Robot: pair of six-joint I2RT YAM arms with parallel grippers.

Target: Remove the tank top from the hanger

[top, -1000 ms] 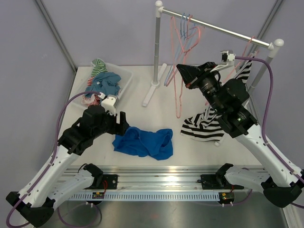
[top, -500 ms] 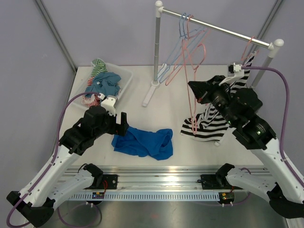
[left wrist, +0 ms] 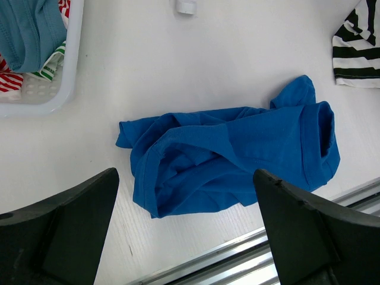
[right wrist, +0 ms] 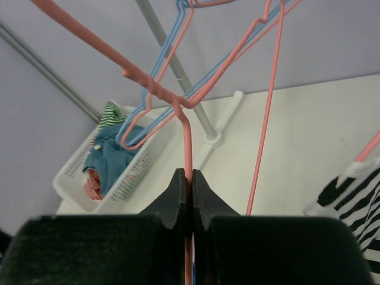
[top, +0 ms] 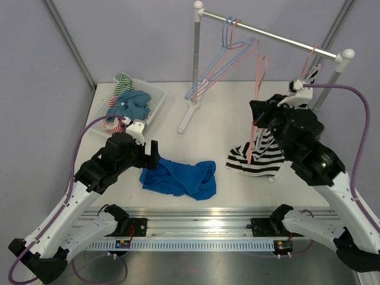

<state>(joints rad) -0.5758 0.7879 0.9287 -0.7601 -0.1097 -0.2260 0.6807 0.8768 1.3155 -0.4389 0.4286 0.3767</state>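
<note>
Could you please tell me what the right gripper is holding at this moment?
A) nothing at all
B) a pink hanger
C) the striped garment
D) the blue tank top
B: in the right wrist view the right gripper is shut on the wire of the pink hanger.

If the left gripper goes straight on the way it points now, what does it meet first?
Most likely the blue garment on the table, seen ahead between the open jaws of the left gripper; depth is unclear.

Bright even light, soft shadows, sharp thruout.
</note>
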